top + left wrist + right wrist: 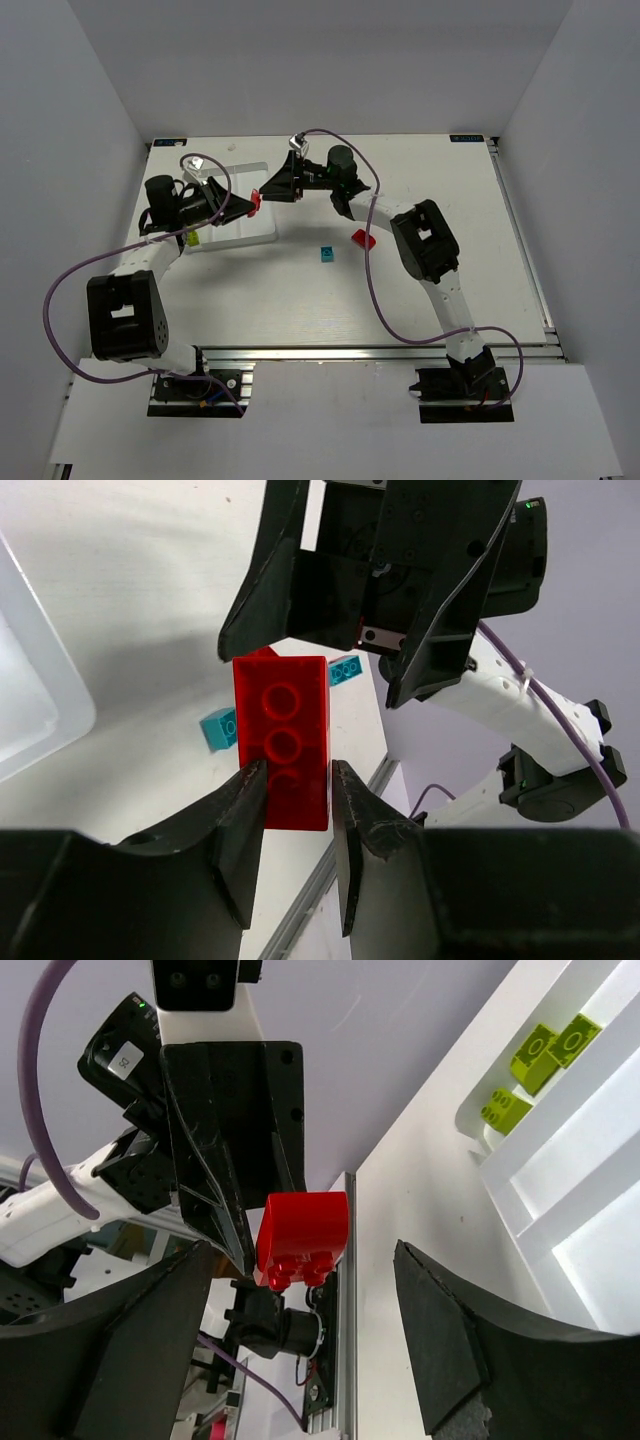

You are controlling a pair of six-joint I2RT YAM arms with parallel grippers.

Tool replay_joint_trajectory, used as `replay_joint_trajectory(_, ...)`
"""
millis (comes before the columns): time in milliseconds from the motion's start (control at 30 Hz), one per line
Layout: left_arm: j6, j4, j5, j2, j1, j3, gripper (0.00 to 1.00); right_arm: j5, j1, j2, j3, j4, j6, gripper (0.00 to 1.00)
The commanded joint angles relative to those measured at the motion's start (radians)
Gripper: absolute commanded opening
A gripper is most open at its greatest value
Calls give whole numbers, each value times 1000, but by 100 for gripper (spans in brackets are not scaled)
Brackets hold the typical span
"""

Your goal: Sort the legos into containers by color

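Observation:
My left gripper (pixel 247 206) is shut on a red lego (pixel 256 203) and holds it in the air beside the right edge of the white tray (pixel 262 236). In the left wrist view the red lego (pixel 283 735) sits between my fingers (pixel 245 805). My right gripper (pixel 270 189) is open, its jaws wide apart, facing the red lego (pixel 303 1232) without touching it. Another red lego (pixel 363 238) and a teal lego (pixel 326 254) lie on the table. Yellow-green legos (pixel 553 1046) lie in one tray compartment.
The tray's thin walls (pixel 565 1185) show at the right of the right wrist view. Two teal legos (pixel 220 728) lie on the table to the right of the left gripper. The table's metal front rail (pixel 330 352) runs along the near edge. Purple cables loop around both arms.

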Motion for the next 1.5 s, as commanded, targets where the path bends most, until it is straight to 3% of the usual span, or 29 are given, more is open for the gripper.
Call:
replay_joint_trajectory(0, -9, 55, 62, -10, -6, 2, 42, -21, 10, 7, 34, 74, 12, 78)
replay_joint_trajectory(267, 2, 41, 76, 1, -6, 3, 42, -25, 35, 9, 51, 76, 12, 70)
replay_joint_trajectory(400, 8, 34, 69, 1, -6, -1, 44, -25, 43, 6, 43, 80, 7, 56)
replay_joint_trajectory(533, 10, 29, 72, 1, -6, -1, 47, -15, 38, 6, 34, 102, 18, 35)
replay_joint_trajectory(733, 6, 34, 90, -5, -6, -8, 60, -16, 32, 7, 19, 139, 30, 2)
replay_joint_trajectory(767, 5, 30, 90, -8, -6, -8, 68, -19, 26, 9, 17, 143, 33, 0)
replay_joint_trajectory(900, 38, -15, 69, -31, 14, 11, 77, -19, 21, 9, -9, 197, 73, 0)
replay_joint_trajectory(1067, 213, -239, -59, -43, 14, 84, 79, -19, -10, 1, -18, 218, 73, 0)
replay_joint_trajectory(1200, 266, -301, -123, -56, 14, 107, 80, -25, -10, -7, -24, 234, 79, 0)
replay_joint_trajectory(1467, 252, -252, -94, -46, 14, 78, 80, -27, -33, -1, -32, 272, 113, 0)
